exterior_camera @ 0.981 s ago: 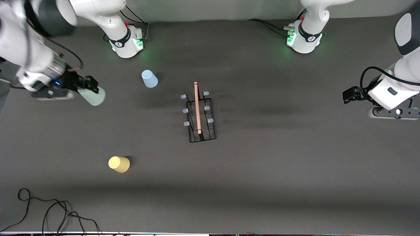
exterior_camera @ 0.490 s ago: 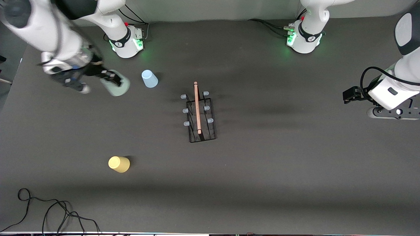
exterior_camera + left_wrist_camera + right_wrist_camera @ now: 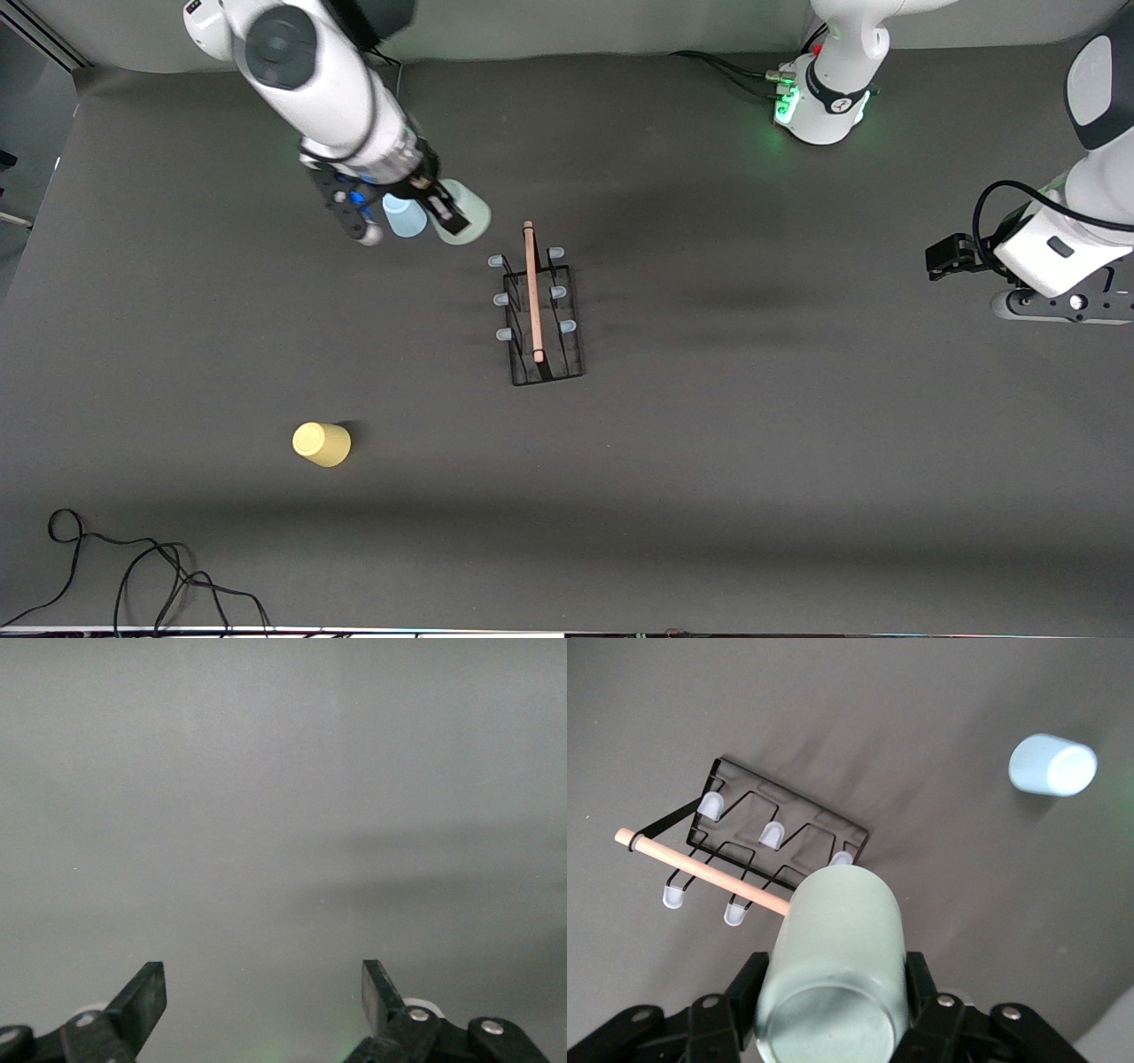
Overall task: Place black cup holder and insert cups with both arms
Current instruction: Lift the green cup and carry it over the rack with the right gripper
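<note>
The black cup holder (image 3: 540,319) stands mid-table, its wooden rod handle (image 3: 532,288) on top; the right wrist view shows the holder (image 3: 780,837) below the held cup. My right gripper (image 3: 440,209) is shut on the mint green cup (image 3: 464,214), held in the air over the table between the light blue cup (image 3: 404,219) and the holder. In the right wrist view that mint cup (image 3: 837,939) fills the right gripper (image 3: 833,981), with the blue cup (image 3: 1052,765) lying aside. The yellow cup (image 3: 321,443) sits nearer the front camera. My left gripper (image 3: 946,257) waits open and empty (image 3: 263,992) at the left arm's end.
The left arm's green-lit base (image 3: 819,102) stands at the table's back edge with cables (image 3: 722,69) beside it. A loose black cable (image 3: 133,567) lies near the front edge at the right arm's end. Dark mat (image 3: 753,443) covers the table.
My right arm has swung from the right arm's end of the table toward the cup holder, carrying the mint green cup past the blue cup. The left arm has not moved.
</note>
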You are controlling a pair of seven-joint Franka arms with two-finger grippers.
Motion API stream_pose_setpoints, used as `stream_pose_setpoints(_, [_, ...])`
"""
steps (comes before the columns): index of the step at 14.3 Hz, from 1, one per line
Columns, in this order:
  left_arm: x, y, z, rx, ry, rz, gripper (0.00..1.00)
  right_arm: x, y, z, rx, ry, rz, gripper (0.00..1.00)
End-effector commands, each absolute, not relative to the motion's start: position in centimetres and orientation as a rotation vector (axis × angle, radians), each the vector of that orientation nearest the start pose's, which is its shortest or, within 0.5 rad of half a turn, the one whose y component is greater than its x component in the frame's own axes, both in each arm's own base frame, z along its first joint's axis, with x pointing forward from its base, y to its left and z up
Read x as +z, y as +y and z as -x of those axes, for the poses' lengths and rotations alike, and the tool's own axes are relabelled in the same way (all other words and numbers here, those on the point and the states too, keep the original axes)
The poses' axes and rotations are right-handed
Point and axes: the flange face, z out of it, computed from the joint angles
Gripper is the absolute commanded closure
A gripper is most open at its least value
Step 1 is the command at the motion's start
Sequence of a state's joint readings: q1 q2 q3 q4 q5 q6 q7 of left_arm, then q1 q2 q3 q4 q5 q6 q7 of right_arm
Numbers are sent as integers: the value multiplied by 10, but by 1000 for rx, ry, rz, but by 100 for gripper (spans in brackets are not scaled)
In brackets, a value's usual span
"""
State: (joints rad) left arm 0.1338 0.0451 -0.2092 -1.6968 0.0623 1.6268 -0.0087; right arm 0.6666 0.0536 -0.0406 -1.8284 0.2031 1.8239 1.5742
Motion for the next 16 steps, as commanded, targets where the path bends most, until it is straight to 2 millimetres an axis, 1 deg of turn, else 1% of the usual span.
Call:
stream_pose_setpoints(1, [549,-33,-555,149,131,3083,1,460,368,-466,326,1574,2685,100])
stream_pose_setpoints(4, [549,-32,-555,151,131,3082,1,423,376,-470,343,1612,2704,100])
stream_pose_setpoints(5, [549,-33,-555,151,131,3083,1,410,373,-468,350,1624,2711,100])
stream_pose_setpoints(7, [548,-32,-555,153,131,3082,1,395,371,-458,342,1621,2716,100])
stream_pose_setpoints(9, [548,-33,-555,154,131,3083,1,380,370,-455,331,1626,2709,100])
stream_pose_setpoints(11, [548,-33,-555,154,131,3083,1,359,367,-452,313,1636,2697,100])
stream_pose_setpoints(12, [548,-33,-555,154,131,3083,1,350,369,-447,307,1630,2698,100])
stream_pose_setpoints(14, [548,-33,-555,154,131,3083,1,326,375,-437,294,1618,2712,100])
stream_pose_setpoints(15, [548,-33,-555,154,131,3083,1,318,376,-436,292,1620,2713,100])
stream_pose_setpoints(16, [548,-33,-555,154,131,3083,1,316,376,-435,292,1621,2714,100])
